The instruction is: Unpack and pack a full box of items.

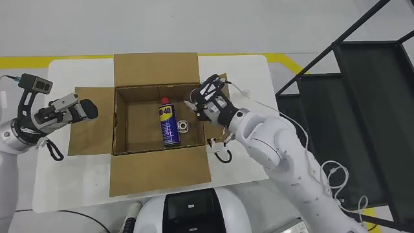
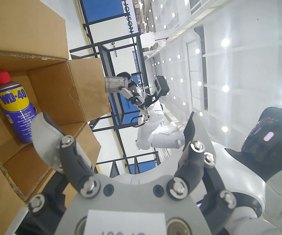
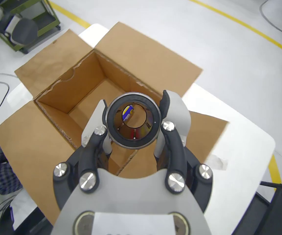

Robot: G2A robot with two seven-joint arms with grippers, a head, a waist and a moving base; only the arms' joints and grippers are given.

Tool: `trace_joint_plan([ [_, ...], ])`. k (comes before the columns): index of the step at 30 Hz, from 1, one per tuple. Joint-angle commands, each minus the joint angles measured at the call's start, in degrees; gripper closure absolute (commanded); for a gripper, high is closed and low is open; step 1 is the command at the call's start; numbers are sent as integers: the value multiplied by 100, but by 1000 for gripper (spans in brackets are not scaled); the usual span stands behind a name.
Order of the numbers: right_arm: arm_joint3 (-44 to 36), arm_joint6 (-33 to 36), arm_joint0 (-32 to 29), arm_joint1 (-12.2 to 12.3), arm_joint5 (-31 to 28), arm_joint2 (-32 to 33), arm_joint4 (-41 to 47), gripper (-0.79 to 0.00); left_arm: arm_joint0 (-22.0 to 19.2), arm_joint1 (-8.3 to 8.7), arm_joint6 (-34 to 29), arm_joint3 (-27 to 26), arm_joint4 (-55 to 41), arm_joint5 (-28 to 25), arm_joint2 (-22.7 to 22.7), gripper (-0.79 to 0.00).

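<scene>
Left hand (image 2: 116, 123) is hanging wide open over the left flap. Open box (image 1: 155, 71) is sitting mid-counter (image 1: 239, 71), spray can (image 1: 169, 124) lying inside. Right hand (image 3: 134, 103) is gripping a metal sleeve (image 3: 134, 143) above the box's right wall.

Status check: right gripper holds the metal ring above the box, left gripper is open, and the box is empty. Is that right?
Not quite: the box is not empty. A spray can lies on its floor, as the top view shows. The rest holds: the right gripper holds the metal ring above the box, and the left gripper is open.
</scene>
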Motion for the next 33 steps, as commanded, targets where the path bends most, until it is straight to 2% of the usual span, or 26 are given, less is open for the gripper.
trace_joint_plan([
  [1, 472, -40, 343, -68, 43, -380, -50, 0, 0, 0, 0, 0, 0, 0, 0, -785],
  [5, 1024, -201, 675, -170, 53, -799, -73, 0, 0, 0, 0, 0, 0, 0, 0, -785],
  [23, 1112, -262, 640, -176, 31, -833, -80, 0, 0, 0, 0, 0, 0, 0, 0, -785],
  [28, 1723, -250, 1238, -347, -329, -1402, 145, 0, 0, 0, 0, 0, 0, 0, 0, -785],
  [33, 2852, -415, 2098, -706, -467, -2271, 347, 0, 0, 0, 0, 0, 0, 0, 0, -785],
])
